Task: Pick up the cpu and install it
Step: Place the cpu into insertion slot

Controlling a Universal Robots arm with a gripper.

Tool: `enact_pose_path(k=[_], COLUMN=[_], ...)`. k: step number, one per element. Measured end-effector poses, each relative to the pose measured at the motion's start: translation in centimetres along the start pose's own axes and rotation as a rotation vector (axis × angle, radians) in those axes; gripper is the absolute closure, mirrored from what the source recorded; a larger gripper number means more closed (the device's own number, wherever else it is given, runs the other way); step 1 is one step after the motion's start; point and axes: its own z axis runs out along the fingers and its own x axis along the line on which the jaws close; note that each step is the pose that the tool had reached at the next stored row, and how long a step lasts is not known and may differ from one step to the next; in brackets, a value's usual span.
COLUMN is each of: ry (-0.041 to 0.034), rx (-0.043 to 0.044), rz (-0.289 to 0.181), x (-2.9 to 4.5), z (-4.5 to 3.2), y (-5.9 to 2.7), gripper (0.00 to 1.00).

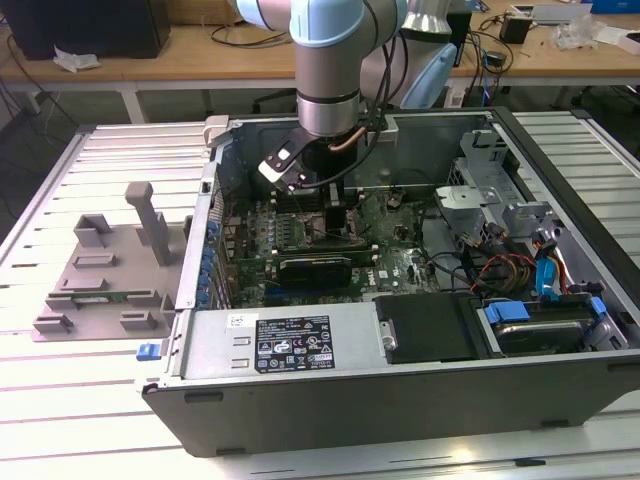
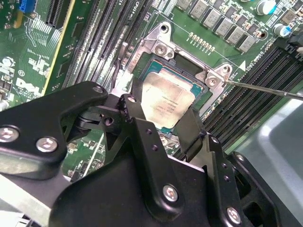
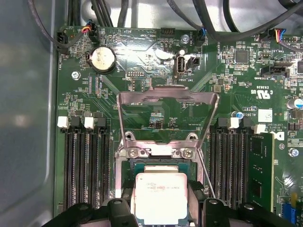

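- The cpu [image 2: 165,100] is a light, rigid, thin plate. Its underside contacts are probably fragile, so it should be held by its edges only.
- The hand [image 2: 163,118] is narrowly open. Its 2 fingers [image 2: 193,127] rest against opposite edges of the cpu and appear to clamp it.
- The cpu lies level within the socket [image 3: 142,165]. Whether it is fully seated or held just above cannot be confirmed.
- The load plate [image 3: 142,97] stands raised, leaving the socket uncovered.
- The computer case [image 1: 400,400] lies open on the counter [image 1: 60,420]. It contains the motherboard [image 3: 142,61] and a black card [image 1: 315,268].
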Motion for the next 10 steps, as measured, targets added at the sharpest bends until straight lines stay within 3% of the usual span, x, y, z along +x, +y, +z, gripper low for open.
enact_pose_path(k=[10], ry=[0.0012], rx=[0.0002], rz=[0.007], x=[0.00], z=[0.11], y=[0.00], gripper=[0.47])
